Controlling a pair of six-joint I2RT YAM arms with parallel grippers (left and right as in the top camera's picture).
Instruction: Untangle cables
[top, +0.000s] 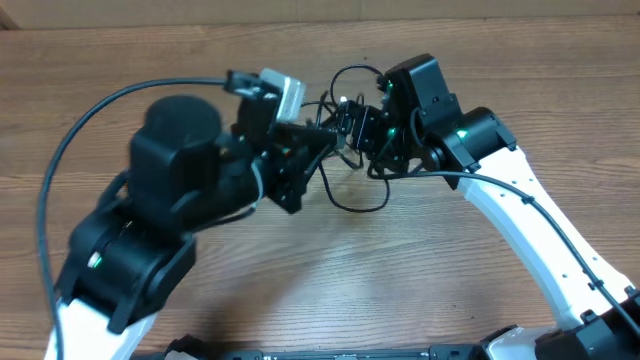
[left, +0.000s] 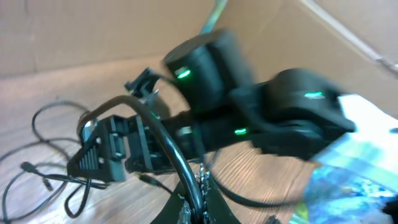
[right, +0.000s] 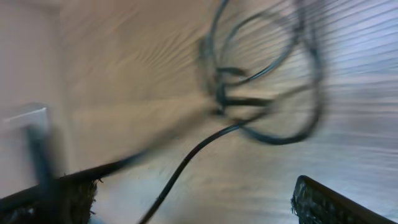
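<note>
The left gripper (left: 199, 202) is pinched shut on one strand of the cables (top: 352, 150). In its wrist view that strand climbs out from between the fingers at 6 o'clock and arcs up toward 10 o'clock, crossing in front of the right gripper (left: 99, 152). Overhead, the left gripper (top: 316, 150) points toward 3 o'clock and meets the tangle on its 9 o'clock side. The right gripper (top: 368, 132) stands wide, its fingers (right: 323, 199) far apart at the lower corners of its own view, which is blurred. A single strand runs up between them from 6 o'clock to the knot (right: 224, 102) at about 12 o'clock, and the fingers touch none of it there. Overhead, this gripper faces the tangle from the 3 o'clock side, so the two grippers sit just beside each other with the knot between them. The cables lie on the table (top: 300, 290) toward 12 o'clock from its middle. One loop (top: 352, 78) rises at 12 o'clock of the knot, and a larger loop (top: 358, 200) hangs at 6 o'clock. In the left wrist view more slack (left: 37, 134) spreads over the wood at 9 o'clock, with a small plug (left: 27, 167) at one end.
</note>
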